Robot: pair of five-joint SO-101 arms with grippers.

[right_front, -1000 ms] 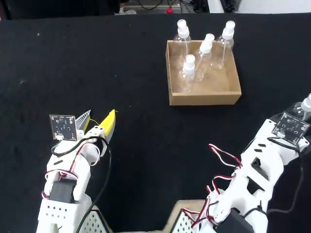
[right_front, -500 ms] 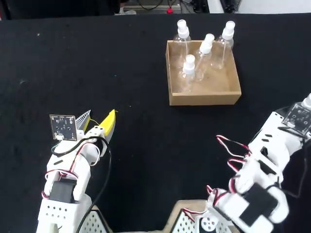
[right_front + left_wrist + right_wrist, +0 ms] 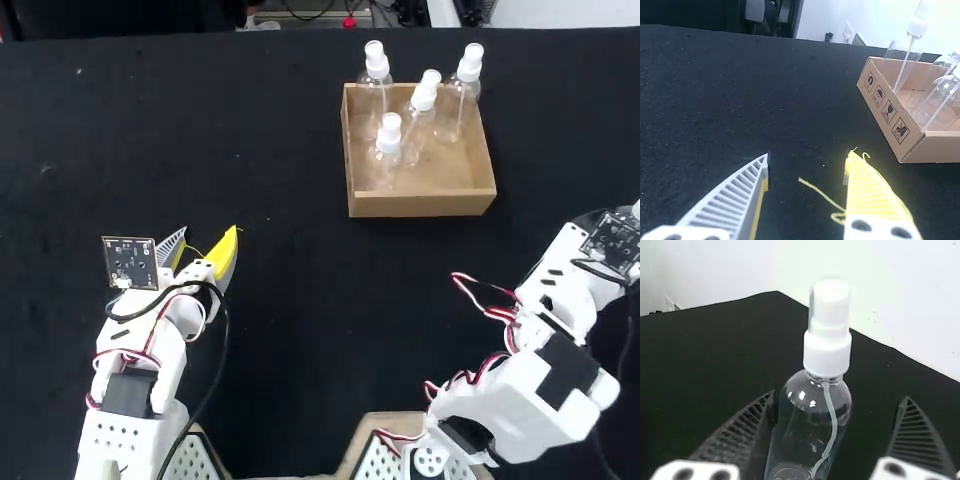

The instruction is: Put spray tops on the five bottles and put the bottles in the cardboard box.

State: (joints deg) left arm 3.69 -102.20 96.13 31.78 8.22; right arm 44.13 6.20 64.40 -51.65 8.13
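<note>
A clear bottle (image 3: 812, 430) with a white spray top (image 3: 827, 340) stands upright between the black fingers of my right gripper (image 3: 838, 397). One finger lies close against the bottle, the other stands well apart, so the gripper is open. From above, that spray top (image 3: 635, 211) peeks out at the table's right edge beyond the right arm (image 3: 580, 285). The cardboard box (image 3: 420, 205) at the back holds several capped bottles (image 3: 388, 135), all upright. My left gripper (image 3: 207, 238) rests open over bare cloth at the front left, holding nothing.
Black cloth covers the whole table. From the left wrist, the box (image 3: 890, 117) and its bottles (image 3: 940, 95) lie well ahead and to one side of my left gripper (image 3: 807, 160). Red and white cables hang from the right arm.
The right arm has swung and folded toward the table's right edge, its wrist shifting slightly right. The left arm and the box have stayed put.
</note>
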